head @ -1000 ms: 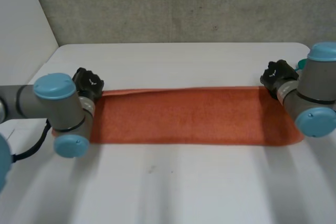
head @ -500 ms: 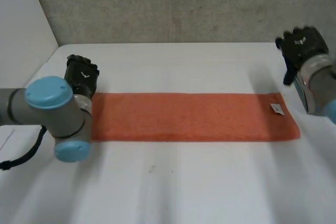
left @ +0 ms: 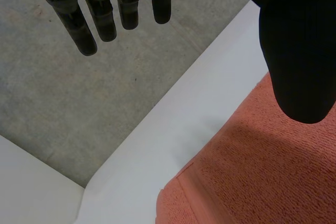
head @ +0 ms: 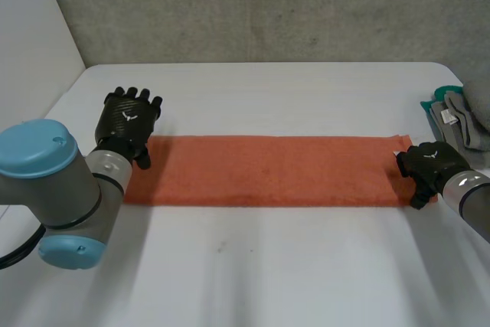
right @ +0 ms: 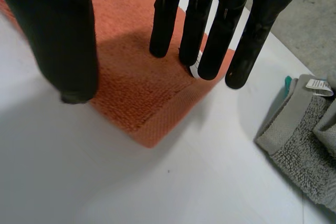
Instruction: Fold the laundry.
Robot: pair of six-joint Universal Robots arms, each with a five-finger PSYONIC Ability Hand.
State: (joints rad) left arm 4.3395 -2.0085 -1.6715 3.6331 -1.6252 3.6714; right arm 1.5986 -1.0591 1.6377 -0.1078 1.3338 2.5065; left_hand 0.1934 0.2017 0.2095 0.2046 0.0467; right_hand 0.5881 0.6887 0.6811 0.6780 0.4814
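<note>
My right hand (head: pixel 429 166) sits at the right end of the orange towel (head: pixel 268 170), fingers straight, nothing pinched. The towel's a long flat strip on the desk (head: pixel 253 266). Left hand (head: pixel 129 122) hovers over the left end, fingers spread. Next, I'd guess: pinch an end and fold across.

Left arm (head: pixel 76 193): fat grey cylindrical joints with round light-blue caps. Right arm (head: pixel 475 203): plain grey tube. Left hand (head: pixel 129 122) and right hand (head: pixel 429 165): matte black, a small white mark on each back. Fingers (left: pixel 84 24) slim, dark, segmented, round-tipped. Thumb (left: pixel 299 51) broader, smooth black.
</note>
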